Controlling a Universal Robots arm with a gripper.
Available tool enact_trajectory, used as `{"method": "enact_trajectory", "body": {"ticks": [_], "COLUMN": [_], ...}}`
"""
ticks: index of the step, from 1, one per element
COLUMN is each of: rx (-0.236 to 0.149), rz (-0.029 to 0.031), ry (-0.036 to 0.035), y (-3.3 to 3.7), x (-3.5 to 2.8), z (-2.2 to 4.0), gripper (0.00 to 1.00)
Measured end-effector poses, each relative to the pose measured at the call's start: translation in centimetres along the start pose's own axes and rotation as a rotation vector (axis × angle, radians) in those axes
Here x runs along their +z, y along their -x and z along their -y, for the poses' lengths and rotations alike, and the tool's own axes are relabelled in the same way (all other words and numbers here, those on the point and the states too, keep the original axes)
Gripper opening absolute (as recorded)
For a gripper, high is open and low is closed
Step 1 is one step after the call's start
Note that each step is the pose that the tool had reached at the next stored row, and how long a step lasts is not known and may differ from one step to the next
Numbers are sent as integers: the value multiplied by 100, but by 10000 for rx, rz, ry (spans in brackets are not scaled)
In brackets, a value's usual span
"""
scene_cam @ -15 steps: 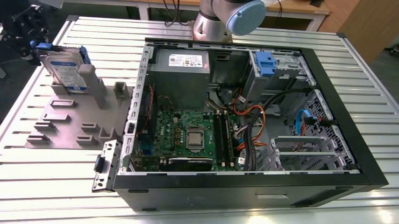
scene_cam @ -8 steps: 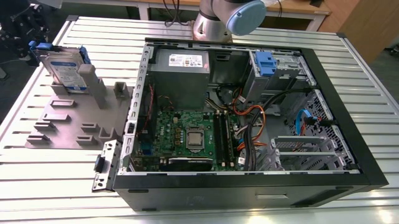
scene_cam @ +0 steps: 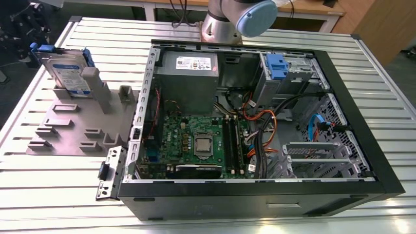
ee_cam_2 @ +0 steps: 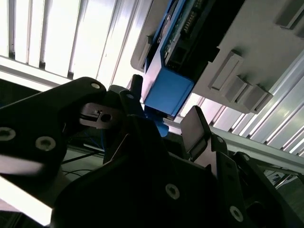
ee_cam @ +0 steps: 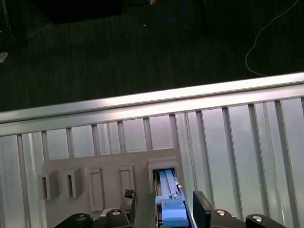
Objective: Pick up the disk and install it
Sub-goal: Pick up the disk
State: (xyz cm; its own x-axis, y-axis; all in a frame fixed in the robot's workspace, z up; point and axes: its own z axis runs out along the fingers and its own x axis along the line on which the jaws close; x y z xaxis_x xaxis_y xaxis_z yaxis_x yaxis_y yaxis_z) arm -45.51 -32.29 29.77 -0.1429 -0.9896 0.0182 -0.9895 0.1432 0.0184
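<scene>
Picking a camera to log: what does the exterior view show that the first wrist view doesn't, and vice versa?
The exterior view adds the open black computer case, its green motherboard and a caged blue-tabbed drive. The first wrist view adds the open gripper straddling the blue handle, and dark floor past the slatted metal table. Shared: the silver blue-framed disk standing in the grey slotted plastic holder on that table.

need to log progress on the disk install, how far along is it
Nothing looks done yet: the disk stands on edge in the grey slotted holder on the exterior view's left, outside the open computer case. In hand: in both wrist views the gripper is open, its fingers either side of the disk's blue handle. Left: the grip, the lift and the install in the case.
</scene>
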Motion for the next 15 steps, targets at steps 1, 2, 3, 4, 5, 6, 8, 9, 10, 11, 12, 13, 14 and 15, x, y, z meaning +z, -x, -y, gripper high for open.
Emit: {"method": "enact_trajectory", "body": {"ticks": [1,2,3,4,5,6,8,9,10,11,12,13,14,15], "rx": [0,0,0,0,0,0,0,0,0,0,-1,-1,-1,0], "rz": [-1,1,1,1,1,1,0,0,0,0,-1,-2,-1,-2], "ry": [1,-2,-2,-2,-2,-2,-1,-1,-1,-1,1,2,-1,-1], "y": [-1,0,0,-1,0,-1,-1,-1,0,-1,0,1,3,5], "x": [-27,-28,-28,-28,-28,-28,-29,-29,-29,-29,-31,-30,-28,-25], "z": [-1,0,0,0,0,0,-1,0,0,0,3,11,22,32], "gripper": [59,59,59,59,59,59,59,59,59,59,59,59,59,59]}}
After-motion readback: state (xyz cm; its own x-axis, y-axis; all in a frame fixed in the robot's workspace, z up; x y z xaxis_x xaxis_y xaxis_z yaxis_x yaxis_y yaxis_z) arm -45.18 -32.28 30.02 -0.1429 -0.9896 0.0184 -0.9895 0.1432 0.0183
